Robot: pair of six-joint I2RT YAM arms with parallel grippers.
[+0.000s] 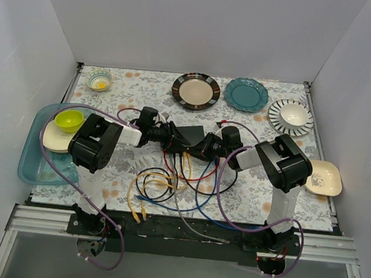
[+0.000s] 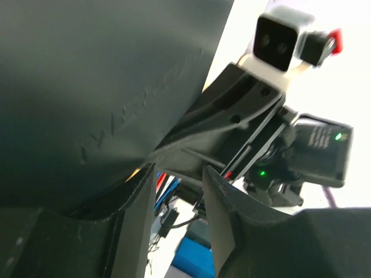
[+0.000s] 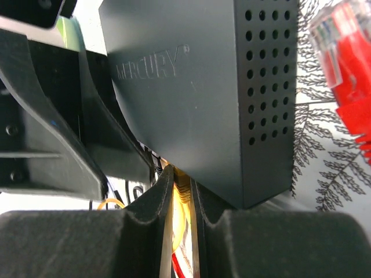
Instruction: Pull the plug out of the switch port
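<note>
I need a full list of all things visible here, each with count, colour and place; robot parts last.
matte black rectangular switch: 1, black, table centre
yellow plugs: 4, yellow, two at the switch's lower edge, two loose at the near table edge
red plug: 1, red, free, beside the switch
cables: several, yellow, blue, red, black, tangled near the switch
dark-rimmed plate, teal plate, striped plate: 3, far edge
white bowl: 1, white, on the striped plate
small bowl: 1, yellow inside, far left corner
square dish: 1, cream, right edge
tray: 1, teal, left edge, holding a cream plate and a yellow-green bowl
left gripper: 1, black, at the switch, grip unclear
right gripper: 1, black, shut on a yellow plug
</note>
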